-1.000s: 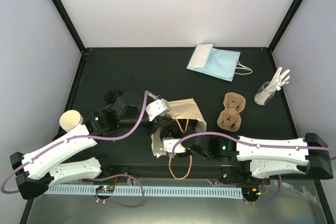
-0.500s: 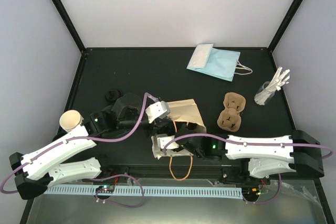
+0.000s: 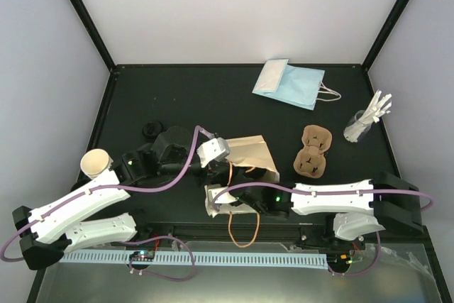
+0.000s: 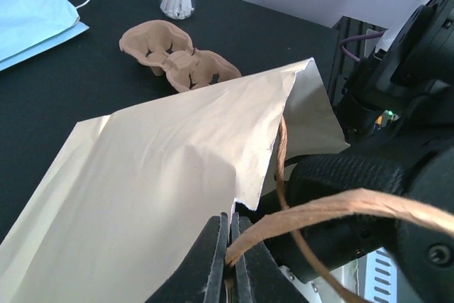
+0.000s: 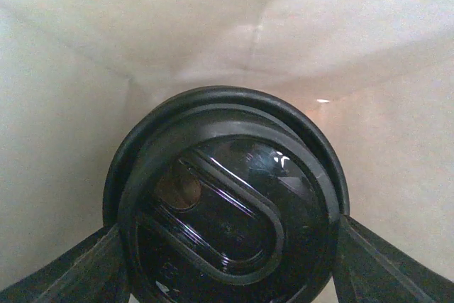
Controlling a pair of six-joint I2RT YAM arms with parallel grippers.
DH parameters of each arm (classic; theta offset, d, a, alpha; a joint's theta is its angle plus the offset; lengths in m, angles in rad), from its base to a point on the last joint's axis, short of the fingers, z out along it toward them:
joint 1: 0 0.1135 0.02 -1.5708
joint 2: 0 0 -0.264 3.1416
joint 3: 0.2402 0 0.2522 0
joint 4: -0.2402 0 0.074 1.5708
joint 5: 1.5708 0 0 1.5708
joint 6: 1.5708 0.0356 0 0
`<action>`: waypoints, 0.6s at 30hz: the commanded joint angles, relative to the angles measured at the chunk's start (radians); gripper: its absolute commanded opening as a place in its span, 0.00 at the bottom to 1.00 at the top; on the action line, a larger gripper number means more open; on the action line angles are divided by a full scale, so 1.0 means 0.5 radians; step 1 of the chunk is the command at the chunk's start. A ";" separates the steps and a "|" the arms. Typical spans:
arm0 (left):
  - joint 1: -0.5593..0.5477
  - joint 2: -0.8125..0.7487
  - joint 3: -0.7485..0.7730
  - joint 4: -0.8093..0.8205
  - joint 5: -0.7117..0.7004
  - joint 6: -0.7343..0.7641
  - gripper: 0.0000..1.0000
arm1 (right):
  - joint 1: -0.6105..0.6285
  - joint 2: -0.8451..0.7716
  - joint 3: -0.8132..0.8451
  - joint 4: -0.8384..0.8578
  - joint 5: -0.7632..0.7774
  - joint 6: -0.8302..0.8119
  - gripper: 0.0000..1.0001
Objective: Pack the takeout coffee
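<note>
The tan paper bag (image 3: pixel 250 152) lies on its side on the black table, mouth toward the near edge. My left gripper (image 4: pixel 230 230) is shut on one of its twisted paper handles (image 4: pixel 319 211) and holds the upper wall (image 4: pixel 163 175) lifted. The right gripper (image 5: pixel 227 232) is inside the bag. Its fingers (image 5: pixel 64 267) press both sides of the takeout coffee (image 5: pixel 227 204), which shows only its round black lid against the pale bag walls. From above the right gripper (image 3: pixel 240 195) is in the bag's mouth and the cup is hidden.
A brown pulp cup carrier (image 3: pixel 314 150) sits right of the bag. A blue paper bag (image 3: pixel 289 83) lies at the back, and a glass of white sticks (image 3: pixel 362 124) at the far right. A lidless cream cup (image 3: pixel 94 163) and a black lid (image 3: pixel 151 130) are at the left. The bag's other handle (image 3: pixel 242 228) hangs over the table's near edge.
The right arm has moved left, carrying its gripper and the coffee deeper into the bag's mouth. The left gripper has kept its hold on the handle.
</note>
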 commanded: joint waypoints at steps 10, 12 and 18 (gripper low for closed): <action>-0.019 -0.123 0.039 0.021 0.000 -0.110 0.44 | -0.010 0.016 -0.020 -0.012 0.041 0.096 0.57; -0.019 -0.151 0.085 0.002 -0.010 -0.140 0.55 | -0.011 0.004 -0.023 -0.012 0.054 0.105 0.57; 0.080 -0.282 0.280 -0.068 -0.253 -0.430 0.85 | -0.008 -0.021 -0.054 0.038 0.092 0.117 0.57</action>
